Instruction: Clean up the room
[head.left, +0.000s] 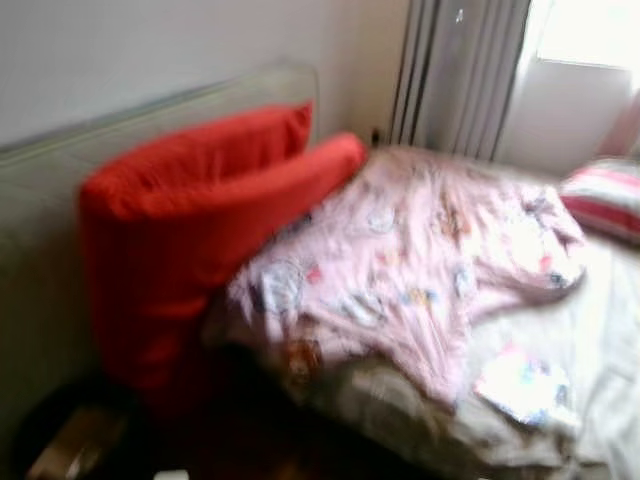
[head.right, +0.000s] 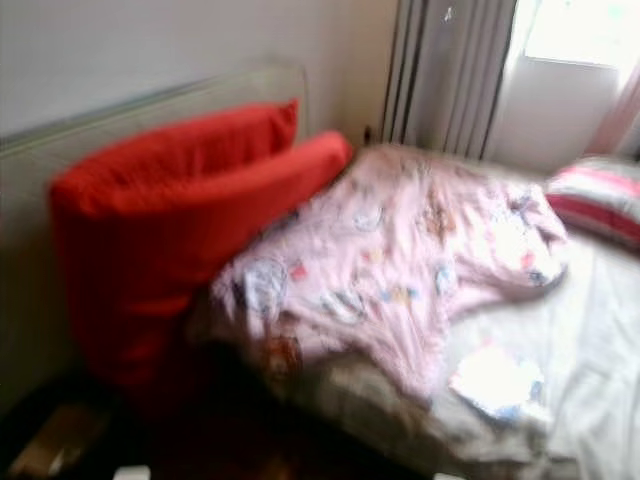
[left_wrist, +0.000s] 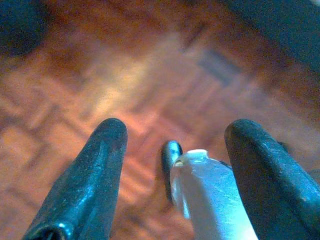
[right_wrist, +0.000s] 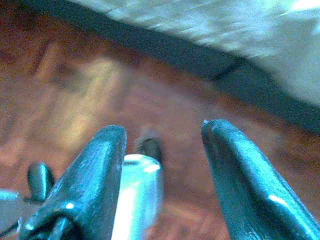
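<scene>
Bed (head.left: 600, 330) ahead, unmade: pink printed blanket (head.left: 400, 260) crumpled across the near half, pale sheet bare toward the right, a small white printed cloth (head.left: 522, 385) lying on the sheet by the near edge. One big folded red cushion leans against the grey headboard (head.left: 60, 170) on the left, touching the blanket. Striped pink pillow (head.left: 605, 195) at far right of the bed. Head views blurred. Left gripper (left_wrist: 175, 145): fingers spread wide, gripping nothing, pointing down at parquet floor (left_wrist: 125, 75); a silver robot limb with dark tip (left_wrist: 200, 185) shows between the fingers, well below them, not touching as far as I can tell. Right gripper (right_wrist: 165, 145): fingers likewise wide apart, empty, over the same wood floor, with the bed's pale edge (right_wrist: 225, 30) and the dark shadow under it just beyond. Bed's near corner sits low centre in the head views; dark floor in front of it, grey curtain (head.left: 460, 70) and bright window (head.left: 590, 30) behind the bed.
</scene>
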